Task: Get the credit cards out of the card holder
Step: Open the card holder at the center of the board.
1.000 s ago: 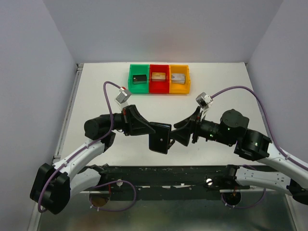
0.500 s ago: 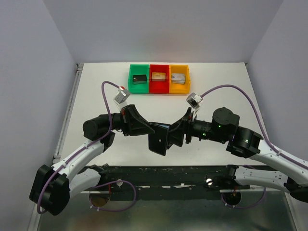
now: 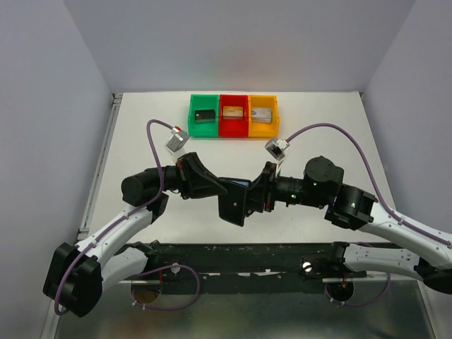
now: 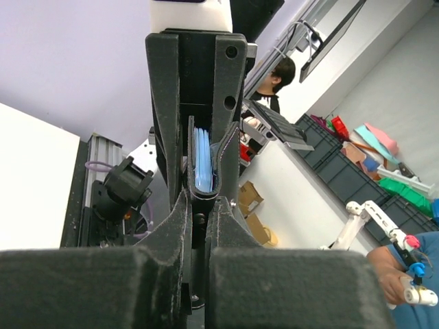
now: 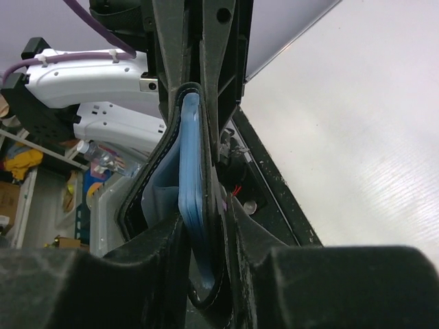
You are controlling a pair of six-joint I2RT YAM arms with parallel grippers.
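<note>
The card holder (image 3: 234, 201) is a black wallet with blue-grey inner faces, held edge-up in the air above the table. My left gripper (image 3: 215, 189) is shut on its left edge; in the left wrist view the holder (image 4: 204, 164) stands upright between that gripper's (image 4: 199, 205) tips. My right gripper (image 3: 256, 198) meets it from the right. In the right wrist view that gripper's (image 5: 204, 226) jaws are closed on one flap of the holder (image 5: 192, 157), whose blue inner layers show. No credit cards are visible; any inside are hidden.
Three joined bins stand at the table's back: green (image 3: 204, 133) with a black block, red (image 3: 234, 133) with a tan block, yellow (image 3: 263, 133) with a silver block. White table (image 3: 141, 141) lies between them and the arms. A black rail (image 3: 240, 254) runs along the near edge.
My right gripper has moved left from beside the card holder onto its right side and its jaws have narrowed around a flap. The left gripper has held still with the holder.
</note>
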